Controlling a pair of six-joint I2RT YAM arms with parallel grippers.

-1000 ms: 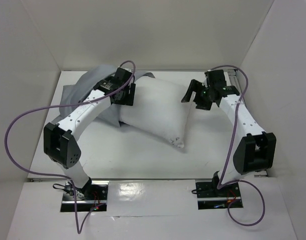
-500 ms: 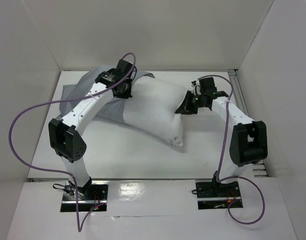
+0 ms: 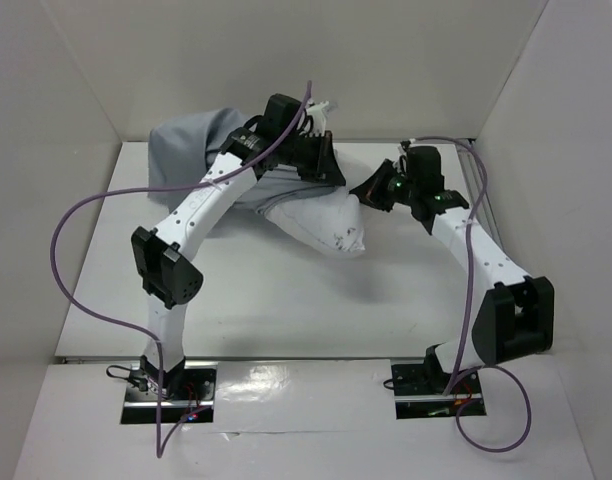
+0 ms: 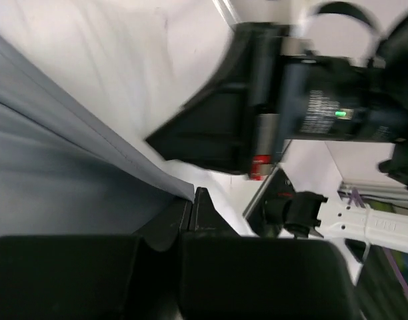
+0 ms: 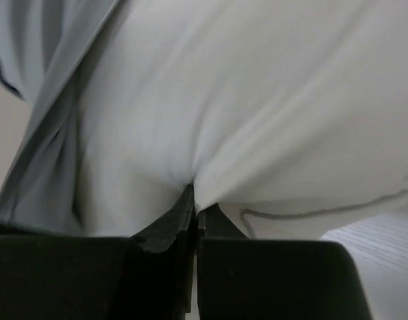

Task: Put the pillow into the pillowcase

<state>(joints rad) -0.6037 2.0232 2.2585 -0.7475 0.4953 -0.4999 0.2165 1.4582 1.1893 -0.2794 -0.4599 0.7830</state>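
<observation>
The grey pillowcase (image 3: 196,140) is bunched at the back left of the table, its edge lifted. My left gripper (image 3: 321,160) is shut on the pillowcase (image 4: 71,173) hem, the grey cloth running out from between its closed fingers (image 4: 191,207). The white pillow (image 3: 321,220) lies partly under the grey cloth, its near end sticking out to the right. My right gripper (image 3: 364,190) is shut on a pinch of the pillow (image 5: 257,100) fabric at its right end, right gripper (image 5: 194,193) jaws pressed together. Grey cloth (image 5: 44,133) shows to the left of the pillow.
White walls enclose the table on the left, back and right. Purple cables (image 3: 86,230) loop off both arms. The right arm's wrist (image 4: 304,100) fills the upper part of the left wrist view, close to the left gripper.
Both grippers have shut, the left on the pillowcase hem and the right on the pillow. The left arm has swung right and raised the grey cloth; the pillow has shifted and bunched.
</observation>
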